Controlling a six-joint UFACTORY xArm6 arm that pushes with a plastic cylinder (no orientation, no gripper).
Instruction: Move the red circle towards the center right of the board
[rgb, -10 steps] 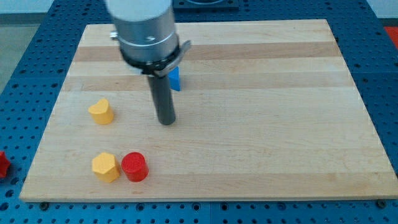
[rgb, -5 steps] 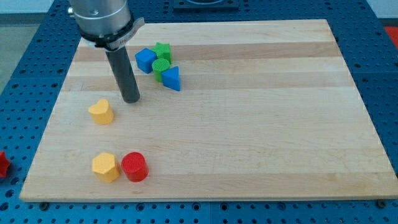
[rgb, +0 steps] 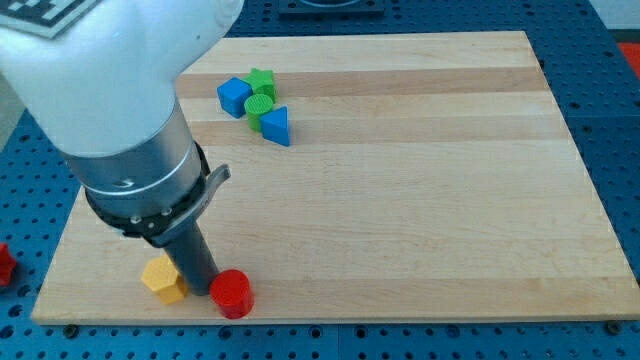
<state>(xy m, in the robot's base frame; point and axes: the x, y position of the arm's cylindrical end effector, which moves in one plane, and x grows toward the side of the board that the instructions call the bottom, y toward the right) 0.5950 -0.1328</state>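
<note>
The red circle (rgb: 232, 293) sits near the board's bottom edge at the view's lower left. My tip (rgb: 201, 291) stands between it and a yellow hexagon block (rgb: 162, 280), touching or almost touching the red circle's left side. The arm's body covers much of the board's left part, and the yellow heart block seen earlier is hidden behind it.
A cluster stands near the view's top: a blue cube (rgb: 234, 96), a green star (rgb: 261, 80), a green cylinder (rgb: 260, 107) and a blue triangle (rgb: 277, 125). A red object (rgb: 4, 263) lies off the wooden board (rgb: 420, 180) at the view's left edge.
My tip has swept from the board's upper left down to the bottom left, between the yellow hexagon and the red circle. The red circle has shifted slightly right and down.
</note>
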